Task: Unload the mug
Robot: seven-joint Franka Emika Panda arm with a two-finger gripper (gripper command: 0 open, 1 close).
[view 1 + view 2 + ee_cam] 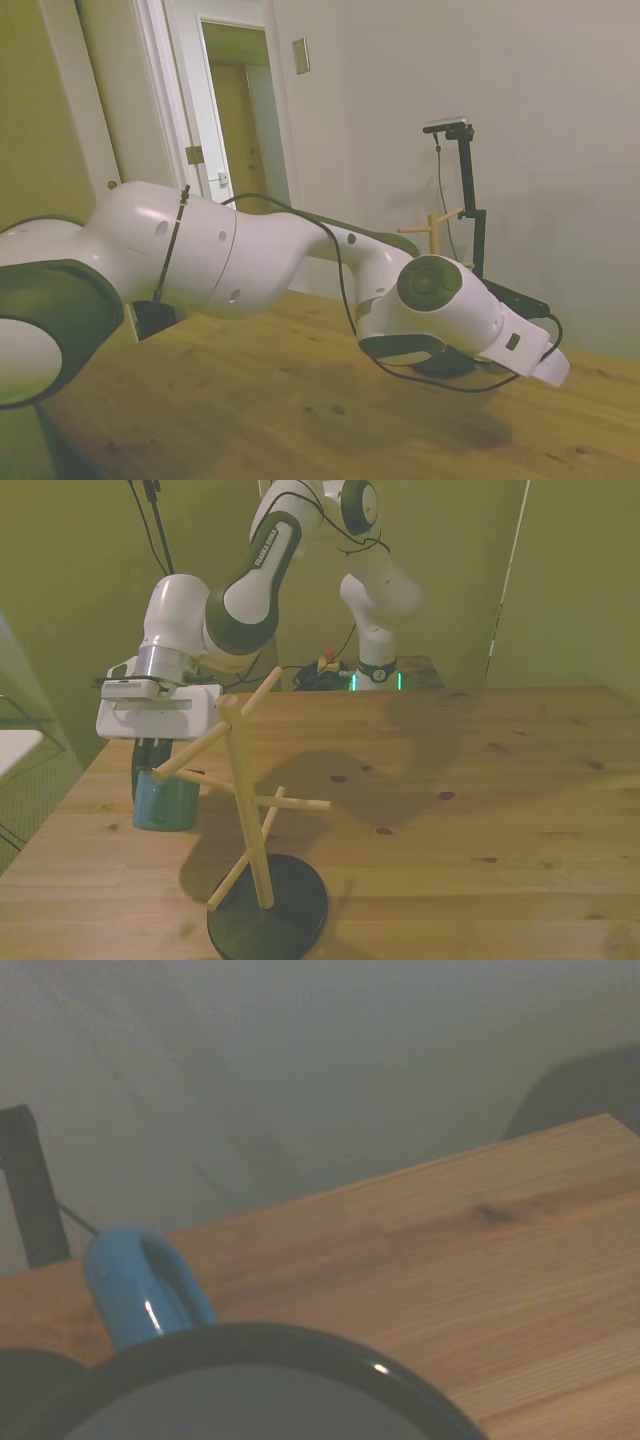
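Note:
The light-blue mug is off the rack, low over the wooden table near its edge at the front view's left; I cannot tell whether its bottom touches the wood. My gripper comes down from above, its dark fingers shut on the mug's rim. The wrist view shows the mug's dark rim and blue handle from close by. In the side view the arm's wrist hides both mug and fingers.
The wooden peg rack on its black round base stands just to the front view's right of the mug, one peg reaching across in front of the gripper. Its top pegs show behind the arm in the side view.

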